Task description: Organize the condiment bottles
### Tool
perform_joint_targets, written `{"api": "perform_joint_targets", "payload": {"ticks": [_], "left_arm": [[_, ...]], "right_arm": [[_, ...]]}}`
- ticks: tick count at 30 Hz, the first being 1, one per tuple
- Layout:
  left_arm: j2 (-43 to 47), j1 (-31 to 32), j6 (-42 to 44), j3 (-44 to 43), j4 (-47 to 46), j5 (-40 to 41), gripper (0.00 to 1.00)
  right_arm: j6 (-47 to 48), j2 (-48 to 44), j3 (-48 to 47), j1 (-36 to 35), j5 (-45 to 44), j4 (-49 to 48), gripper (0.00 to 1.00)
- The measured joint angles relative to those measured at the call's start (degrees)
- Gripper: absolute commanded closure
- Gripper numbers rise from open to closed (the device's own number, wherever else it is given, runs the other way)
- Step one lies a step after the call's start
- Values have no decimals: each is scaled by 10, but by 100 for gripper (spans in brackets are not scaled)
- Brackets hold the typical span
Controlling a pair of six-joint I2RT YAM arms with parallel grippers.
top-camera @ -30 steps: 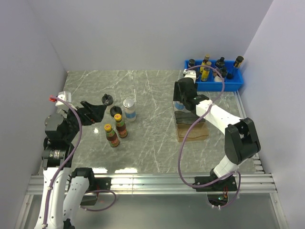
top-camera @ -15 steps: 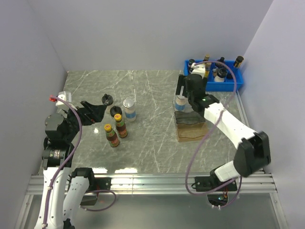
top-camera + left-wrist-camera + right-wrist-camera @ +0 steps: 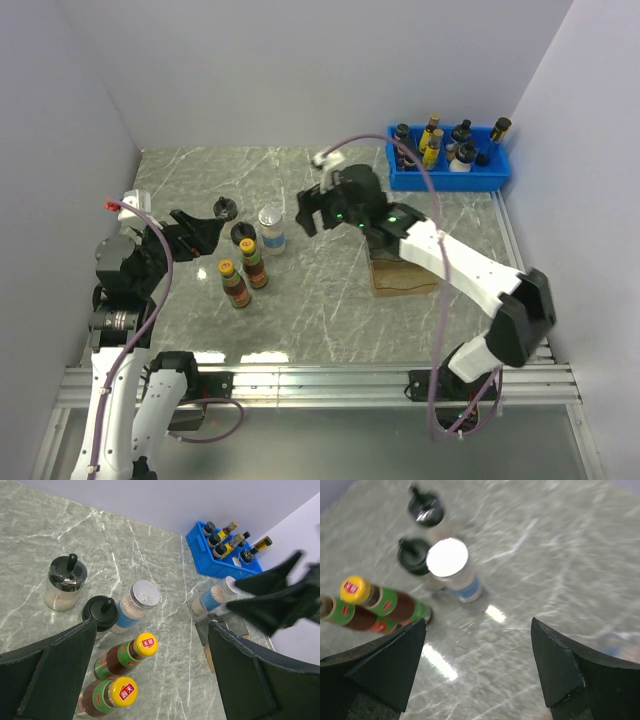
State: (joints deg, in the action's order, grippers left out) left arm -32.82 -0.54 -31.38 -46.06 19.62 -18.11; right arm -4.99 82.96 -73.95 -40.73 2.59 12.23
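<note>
on the tabletop (image 3: 330, 300), left of centre, a tight cluster: near sauce bottle (image 3: 235, 283) and far sauce bottle (image 3: 253, 262), both yellow-capped and upright, just beside each other. right behind them a black-capped bottle (image 3: 243, 234), with a silver-lidded jar (image 3: 271, 230) close on its right; touching or not, cannot tell. farther back and to the left, a little apart from the rest, a second black-capped bottle (image 3: 226, 209). well off to the right, a second jar (image 3: 214, 599) with blue label and silver lid, at the far end of a wooden block (image 3: 405, 280); on the block or only against it, cannot tell. in the far right corner a blue bin (image 3: 450, 180), crowded with dark and yellow bottles.

left fingers (image 3: 196, 226) spread wide with nothing between them, at the left side of the tabletop, just left of the cluster and aimed toward it. right fingers (image 3: 313, 208) likewise wide open and empty, in the air just right of the silver-lidded jar, the arm stretched in from the right across the block. in the right wrist view, the cluster at the upper left, mostly bare tabletop between the two parted fingers, slightly blurred.
</note>
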Motion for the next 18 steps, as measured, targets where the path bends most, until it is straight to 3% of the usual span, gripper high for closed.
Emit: {"api": "perform_joint_targets", "payload": {"ticks": [7,18], "left_arm": [[13,0,2,0,9,6,1],[20,0,3,0,24,15,1]], "right_arm": [[40,126,-29,-56,46,1,8],[64,238,-117,-66,42,-13,8]]}}
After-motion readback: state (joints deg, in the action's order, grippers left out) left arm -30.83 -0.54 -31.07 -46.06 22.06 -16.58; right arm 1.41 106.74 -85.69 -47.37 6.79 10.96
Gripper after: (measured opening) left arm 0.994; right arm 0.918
